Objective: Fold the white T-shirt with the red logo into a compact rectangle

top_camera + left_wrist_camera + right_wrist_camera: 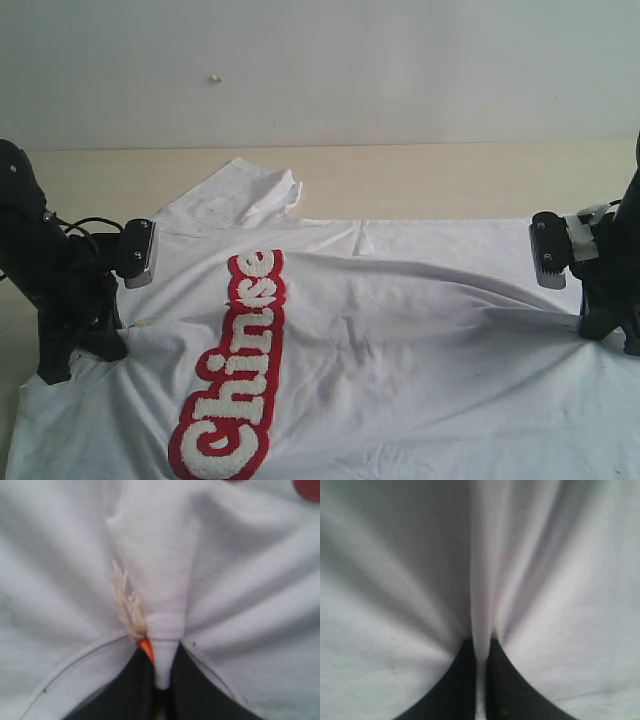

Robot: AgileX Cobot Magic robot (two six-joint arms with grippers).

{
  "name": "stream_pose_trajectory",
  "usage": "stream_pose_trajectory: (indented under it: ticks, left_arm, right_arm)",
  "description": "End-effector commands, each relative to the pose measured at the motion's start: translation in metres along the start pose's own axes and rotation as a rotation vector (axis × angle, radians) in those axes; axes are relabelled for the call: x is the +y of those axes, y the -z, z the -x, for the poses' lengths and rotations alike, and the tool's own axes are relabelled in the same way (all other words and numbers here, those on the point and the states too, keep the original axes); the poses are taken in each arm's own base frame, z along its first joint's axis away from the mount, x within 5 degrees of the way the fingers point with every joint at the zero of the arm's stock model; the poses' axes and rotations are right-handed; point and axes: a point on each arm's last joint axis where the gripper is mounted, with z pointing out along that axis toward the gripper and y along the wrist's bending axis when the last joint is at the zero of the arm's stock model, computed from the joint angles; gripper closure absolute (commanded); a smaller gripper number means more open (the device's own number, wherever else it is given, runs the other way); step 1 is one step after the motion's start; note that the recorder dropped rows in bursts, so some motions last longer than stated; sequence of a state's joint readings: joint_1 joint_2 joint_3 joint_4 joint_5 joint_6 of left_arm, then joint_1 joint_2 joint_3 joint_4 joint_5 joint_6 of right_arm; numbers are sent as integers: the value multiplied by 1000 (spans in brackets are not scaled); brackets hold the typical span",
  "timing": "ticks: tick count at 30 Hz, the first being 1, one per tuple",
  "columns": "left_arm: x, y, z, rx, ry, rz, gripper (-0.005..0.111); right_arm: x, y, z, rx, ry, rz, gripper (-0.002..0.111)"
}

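Note:
The white T-shirt (400, 350) lies spread over the table, stretched between both arms, with the red logo (235, 375) running down its left half toward the near edge. My left gripper (95, 340) is shut on the shirt's left edge; in the left wrist view its black fingers (135, 690) pinch a fold of white cloth (165, 630) beside the orange neck tag (146, 649). My right gripper (598, 322) is shut on the right edge; the right wrist view shows a thin pleat of cloth (481, 630) clamped between its fingers (457, 685). One sleeve (250, 195) lies rumpled at the back.
The beige table (450, 175) runs behind the shirt up to a pale wall (320, 70). Each arm's black body and camera block stand at the shirt's left and right edges.

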State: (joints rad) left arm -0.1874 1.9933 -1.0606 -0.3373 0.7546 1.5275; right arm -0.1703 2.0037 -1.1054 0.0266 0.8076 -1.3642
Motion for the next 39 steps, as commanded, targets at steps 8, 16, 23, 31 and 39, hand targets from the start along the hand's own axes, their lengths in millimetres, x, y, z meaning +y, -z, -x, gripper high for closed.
stream_pose_trajectory:
  ticks: [8,16,23,31,39]
  left_arm:
    - [0,6,-3,26,-22,64,106]
    - [7,57,12,-25,-22,206,106]
    - [3,96,22,-55,-27,258,106]
    - [-8,131,27,-100,37,355,106]
    - [-19,177,23,-188,76,527,106]
  right_arm:
    - [4,9,-2,-7,-13,-26,108]
    - [11,63,-3,-38,-28,-173,108]
    - [22,104,-5,-66,-28,-288,108]
    - [33,163,-6,-99,-24,-420,108]
    - [46,215,-7,-123,-22,-504,108]
